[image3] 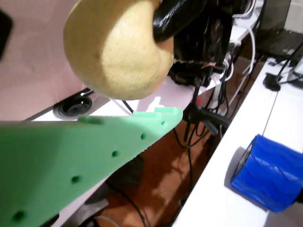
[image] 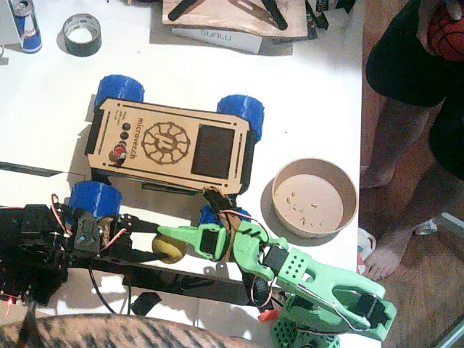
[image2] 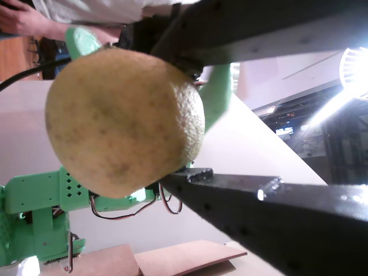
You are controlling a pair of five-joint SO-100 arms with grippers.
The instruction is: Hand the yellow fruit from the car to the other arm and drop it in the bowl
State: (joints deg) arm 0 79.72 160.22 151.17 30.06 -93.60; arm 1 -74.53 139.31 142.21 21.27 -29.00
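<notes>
The yellow fruit point(image: 167, 249) hangs just in front of the car point(image: 174, 145), near its front blue wheels. My left gripper point(image: 156, 247), the black one, is shut on it; in a wrist view the fruit point(image2: 123, 121) fills the space between the two black jaws. The other arm's green right gripper point(image: 179, 242) reaches in from the right, open, its fingers on either side of the fruit. In a wrist view a green finger point(image3: 71, 161) lies just under the fruit point(image3: 116, 47) with a small gap. The bowl point(image: 346, 217) stands right of the car, with only specks inside.
A black tape roll point(image: 81, 34) and a drink can point(image: 27, 25) stand at the far left. A person's legs point(image: 406, 130) and an orange-red ball point(image: 446, 32) are past the table's right edge. A striped sleeve point(image: 109, 335) shows at the bottom edge.
</notes>
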